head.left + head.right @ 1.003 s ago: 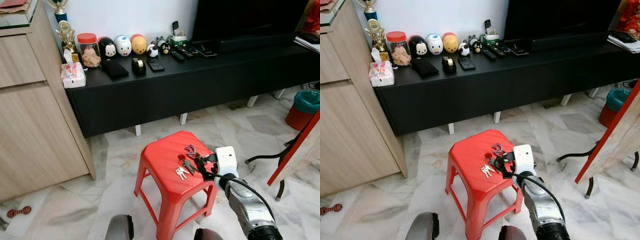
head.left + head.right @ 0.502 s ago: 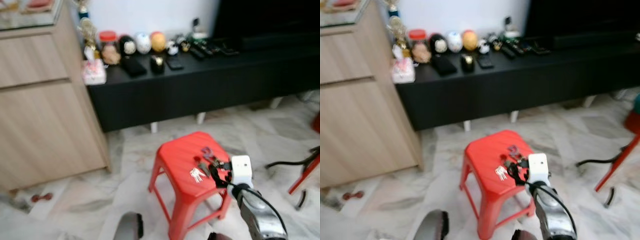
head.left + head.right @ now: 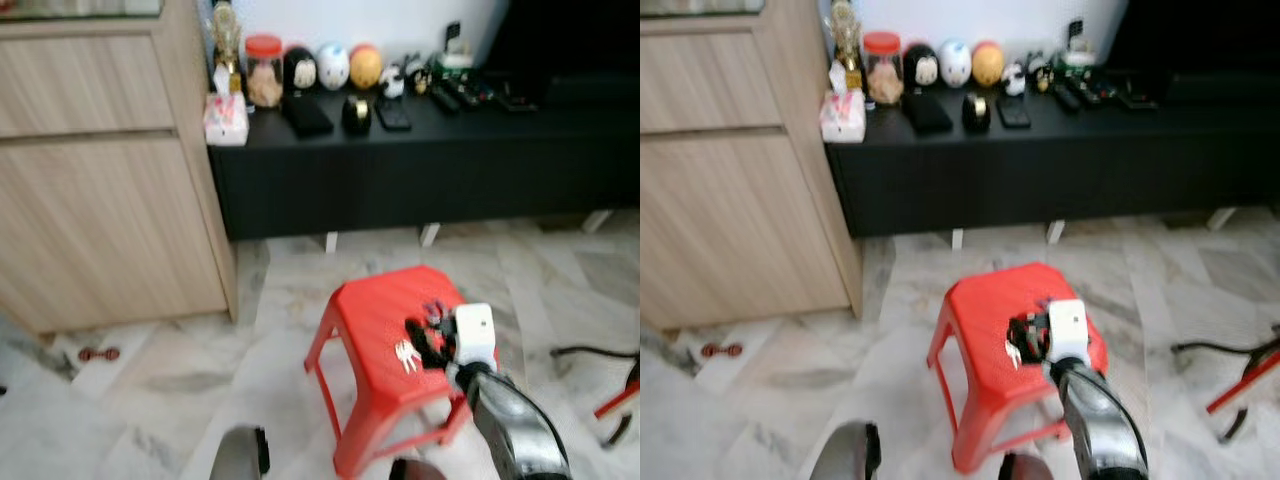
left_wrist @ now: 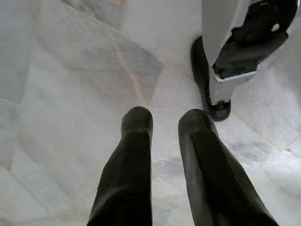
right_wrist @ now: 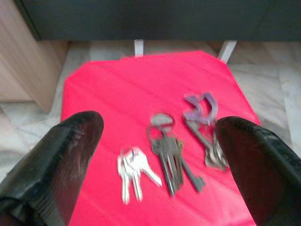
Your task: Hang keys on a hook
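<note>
A marble floor [image 3: 150, 400] and a black media console [image 3: 420, 170] frame the scene. The right end effector [image 5: 155, 155] is held wide open and empty above the keys [image 5: 162, 160] lying on the red stool [image 3: 380, 350]. Grasping is judged pending; descent and closure are needed. The right arm is extended forward.

Right arm [image 3: 510, 420]: silver metal forearm, black cable along it, white boxy wrist block. Right end effector [image 5: 160, 165]: two long black fingers, ribbed pads. Left end effector [image 4: 162, 155]: two rounded black fingers.
</note>
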